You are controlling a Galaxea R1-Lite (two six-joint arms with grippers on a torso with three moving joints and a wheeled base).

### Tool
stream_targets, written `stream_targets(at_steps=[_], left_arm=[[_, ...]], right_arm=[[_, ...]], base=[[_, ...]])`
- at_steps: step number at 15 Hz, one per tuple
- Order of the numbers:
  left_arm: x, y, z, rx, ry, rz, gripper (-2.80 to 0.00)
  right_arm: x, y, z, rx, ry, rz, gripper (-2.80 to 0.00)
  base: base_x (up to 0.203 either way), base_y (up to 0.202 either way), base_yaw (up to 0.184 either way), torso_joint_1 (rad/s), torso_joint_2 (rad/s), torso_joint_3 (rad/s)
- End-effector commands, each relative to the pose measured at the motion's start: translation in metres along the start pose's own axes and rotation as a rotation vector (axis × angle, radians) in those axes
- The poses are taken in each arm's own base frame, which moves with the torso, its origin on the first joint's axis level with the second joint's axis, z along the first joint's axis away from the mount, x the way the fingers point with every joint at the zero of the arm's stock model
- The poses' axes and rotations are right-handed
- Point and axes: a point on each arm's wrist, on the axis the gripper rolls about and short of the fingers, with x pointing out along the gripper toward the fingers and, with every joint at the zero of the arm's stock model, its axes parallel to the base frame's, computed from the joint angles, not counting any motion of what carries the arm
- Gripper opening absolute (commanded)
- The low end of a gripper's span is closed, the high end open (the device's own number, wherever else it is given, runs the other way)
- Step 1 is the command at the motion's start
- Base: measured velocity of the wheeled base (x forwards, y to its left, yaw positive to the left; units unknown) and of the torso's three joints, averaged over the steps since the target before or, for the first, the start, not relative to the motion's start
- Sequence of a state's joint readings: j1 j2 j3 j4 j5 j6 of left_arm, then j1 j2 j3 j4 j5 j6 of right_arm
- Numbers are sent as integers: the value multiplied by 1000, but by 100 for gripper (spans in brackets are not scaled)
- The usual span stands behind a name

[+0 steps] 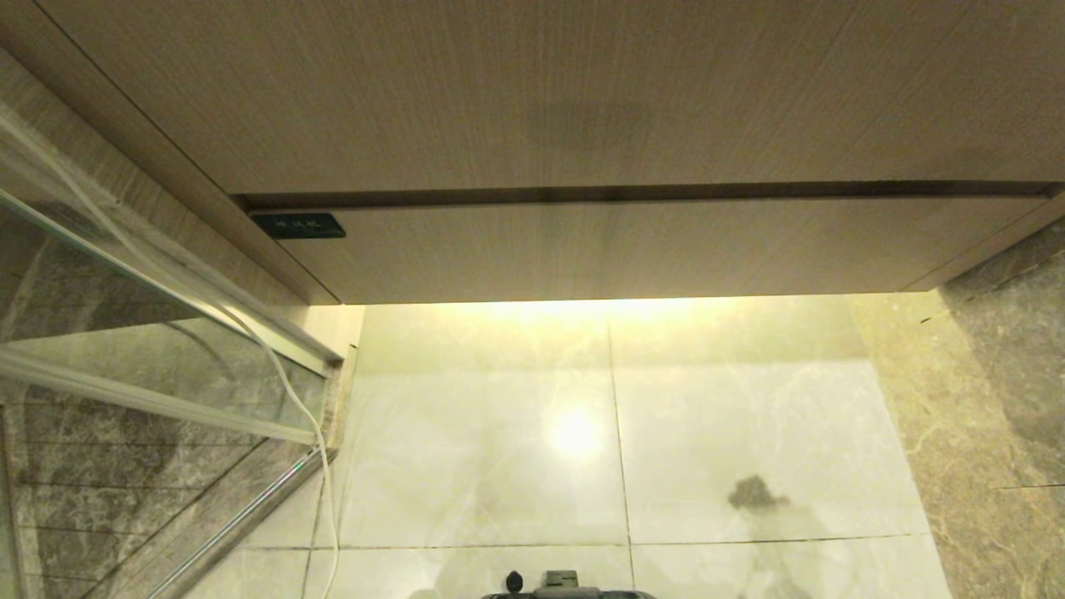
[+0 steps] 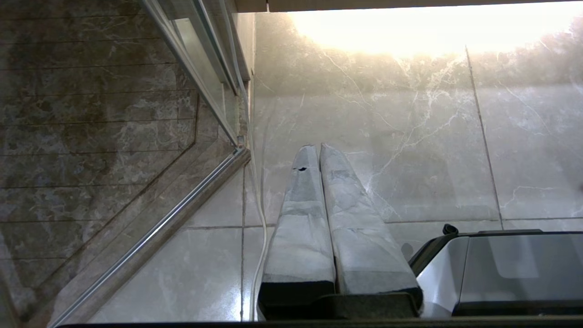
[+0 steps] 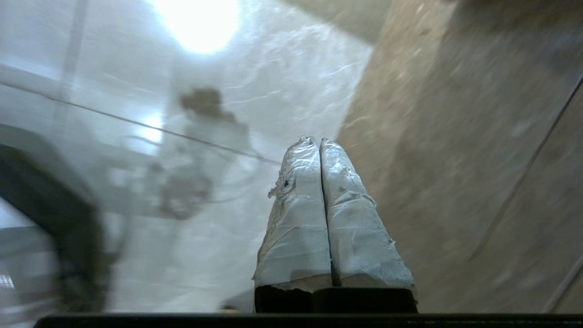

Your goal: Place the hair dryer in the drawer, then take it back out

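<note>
Right gripper (image 3: pixel 320 142) has its taped fingers pressed together on nothing, pointing at the glossy floor tiles (image 3: pixel 255 91); left gripper (image 2: pixel 317 148) is likewise pressed together and empty, above the floor. From the head camera, the drawer (image 1: pixel 616 249) sits flush and closed at twelve o'clock, a white cord (image 1: pixel 324 466) trails at eight o'clock, and the hair dryer appears nowhere.

Light wood-grain drawer (image 1: pixel 632 249) — pale veined marble floor (image 1: pixel 749 433) — grey-taped fingers (image 3: pixel 346 209).
</note>
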State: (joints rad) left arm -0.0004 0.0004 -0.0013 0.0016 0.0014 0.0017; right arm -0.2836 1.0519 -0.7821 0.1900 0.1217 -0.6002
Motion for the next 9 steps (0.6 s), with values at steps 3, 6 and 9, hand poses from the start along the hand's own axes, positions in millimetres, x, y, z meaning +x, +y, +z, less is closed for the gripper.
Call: stream_targets(at_steps=[3, 6, 9], left_arm=[[0, 0, 0, 0, 1, 1, -280], [0, 0, 0, -1, -1, -1, -280], [0, 0, 0, 0, 1, 1, -280]], right_arm=[[-77, 64, -72, 117, -216, 23, -280], [-83, 98, -131, 217, -302, 135, -280], [-75, 117, -167, 283, -417, 139, -280]], base=[[0, 0, 0, 0, 0, 0], [0, 0, 0, 0, 0, 0], [0, 0, 0, 0, 0, 0]])
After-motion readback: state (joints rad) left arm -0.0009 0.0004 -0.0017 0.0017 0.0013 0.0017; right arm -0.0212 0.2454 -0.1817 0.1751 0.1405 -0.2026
